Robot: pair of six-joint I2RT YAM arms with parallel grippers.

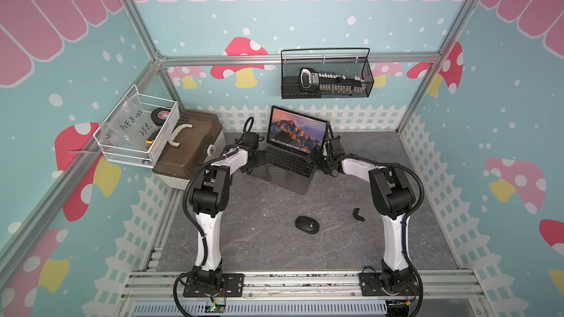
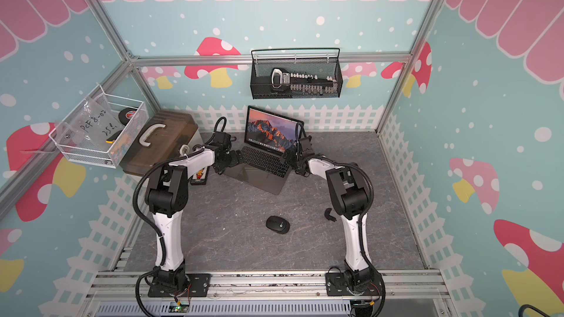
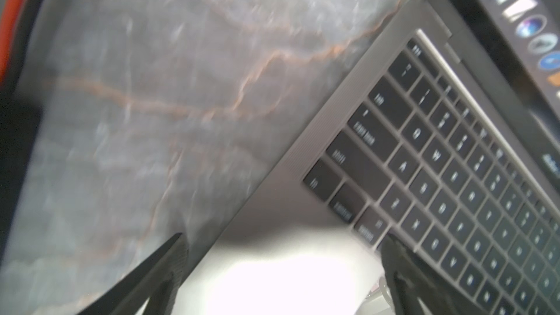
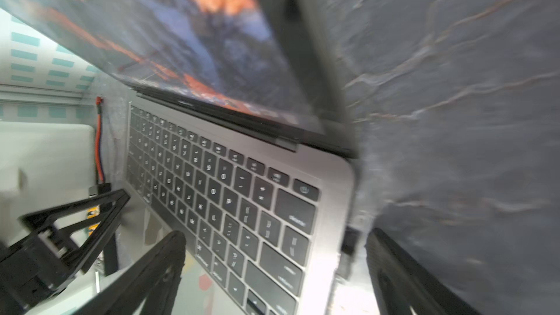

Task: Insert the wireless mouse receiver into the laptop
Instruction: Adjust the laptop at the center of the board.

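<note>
Two empty hands, both spread wide, flank the laptop (image 1: 290,163): left hand (image 3: 285,237) at nine o'clock, right hand (image 4: 276,233) at three, a blurred dark stub (image 4: 351,240) against that edge.

Laptop (image 1: 288,164) at table (image 1: 262,239) rear; wireless mouse (image 1: 307,224) before it, well apart.

matt grey metal laptop (image 1: 282,175), black plastic keys

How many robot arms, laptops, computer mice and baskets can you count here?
Robot arms: 2
Laptops: 1
Computer mice: 1
Baskets: 2
Total: 6
</note>
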